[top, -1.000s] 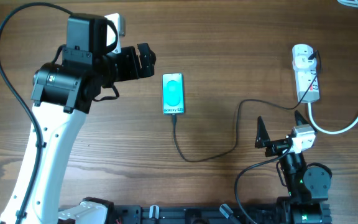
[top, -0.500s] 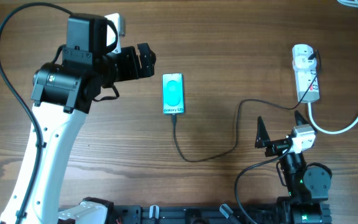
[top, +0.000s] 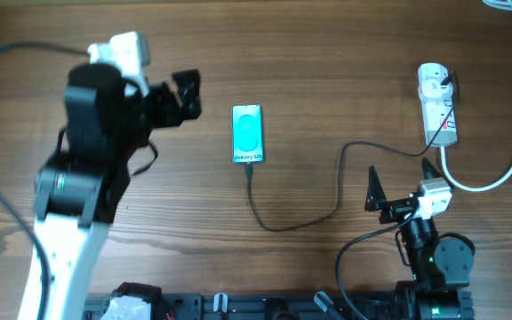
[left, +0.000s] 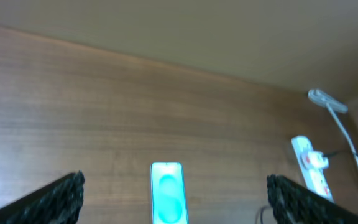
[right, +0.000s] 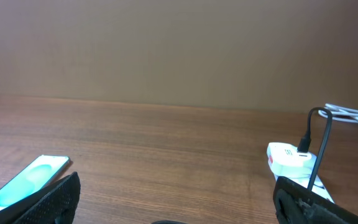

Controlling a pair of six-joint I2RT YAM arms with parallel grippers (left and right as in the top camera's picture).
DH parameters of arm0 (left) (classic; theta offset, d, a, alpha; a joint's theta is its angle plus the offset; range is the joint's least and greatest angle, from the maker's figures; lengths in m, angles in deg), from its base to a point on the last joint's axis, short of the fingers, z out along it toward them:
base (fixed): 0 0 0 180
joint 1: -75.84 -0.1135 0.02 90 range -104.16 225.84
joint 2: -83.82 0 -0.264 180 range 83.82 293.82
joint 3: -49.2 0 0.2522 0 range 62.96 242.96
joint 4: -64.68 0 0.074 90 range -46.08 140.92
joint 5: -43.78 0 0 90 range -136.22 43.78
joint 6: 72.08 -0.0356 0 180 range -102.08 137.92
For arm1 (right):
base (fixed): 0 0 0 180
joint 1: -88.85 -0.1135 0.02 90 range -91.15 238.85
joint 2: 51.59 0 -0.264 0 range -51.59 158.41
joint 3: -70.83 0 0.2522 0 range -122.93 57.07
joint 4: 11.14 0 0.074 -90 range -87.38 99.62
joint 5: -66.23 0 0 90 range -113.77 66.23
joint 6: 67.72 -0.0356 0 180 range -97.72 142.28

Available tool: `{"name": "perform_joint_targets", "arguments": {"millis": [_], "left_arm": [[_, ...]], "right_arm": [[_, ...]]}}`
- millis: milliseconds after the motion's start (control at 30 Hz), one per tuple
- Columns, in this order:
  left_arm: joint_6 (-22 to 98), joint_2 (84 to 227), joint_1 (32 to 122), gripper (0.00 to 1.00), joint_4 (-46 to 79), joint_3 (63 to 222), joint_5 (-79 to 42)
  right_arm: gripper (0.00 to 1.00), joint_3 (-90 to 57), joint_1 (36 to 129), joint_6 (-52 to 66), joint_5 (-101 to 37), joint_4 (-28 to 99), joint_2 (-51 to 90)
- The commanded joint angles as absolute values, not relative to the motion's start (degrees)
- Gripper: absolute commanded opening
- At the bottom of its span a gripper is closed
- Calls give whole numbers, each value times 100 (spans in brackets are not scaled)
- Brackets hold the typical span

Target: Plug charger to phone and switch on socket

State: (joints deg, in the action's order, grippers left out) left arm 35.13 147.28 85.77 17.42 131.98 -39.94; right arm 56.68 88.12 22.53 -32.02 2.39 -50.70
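Observation:
The phone (top: 248,134) lies flat mid-table, its teal screen lit and its white "Galaxy" strip toward the front. It also shows in the left wrist view (left: 168,199) and in the right wrist view (right: 30,179). The thin black charger cable (top: 302,218) runs from the phone's front end in a loop to the white socket strip (top: 436,103) at the right. The socket also shows in the left wrist view (left: 312,171) and in the right wrist view (right: 294,160). My left gripper (top: 183,94) is open and empty, left of the phone. My right gripper (top: 400,184) is open and empty, in front of the socket.
A thick white cord (top: 503,169) loops from the socket toward the right edge and back corner. The right arm's base (top: 434,258) stands at the front right. Black robot cables trail by the left arm.
My left arm has swung to the left, its gripper pulling away from the phone. The phone, cable, socket and right arm have not moved.

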Motion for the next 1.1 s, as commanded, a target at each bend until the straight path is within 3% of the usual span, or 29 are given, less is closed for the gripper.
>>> {"name": "perform_joint_targets", "arguments": {"millis": [0, 167, 367, 600, 1067], "left_arm": [[3467, 13766, 8160, 100, 2536, 11910, -3546], [3436, 12479, 7690, 100, 4064, 10146, -3356], [2407, 11126, 7631, 100, 5255, 8507, -3292], [1535, 9954, 7629, 100, 5331, 7480, -3342], [1491, 8693, 7631, 100, 5279, 6328, -3668]], "right_arm": [[100, 5677, 8775, 2188, -3099, 219, -5138], [100, 5677, 8775, 2188, -3097, 221, -5138], [100, 5677, 8775, 2188, -3099, 219, -5138], [100, 5677, 8775, 2190, -3097, 221, -5138], [100, 5677, 8775, 2188, -3099, 221, -5138]]}}
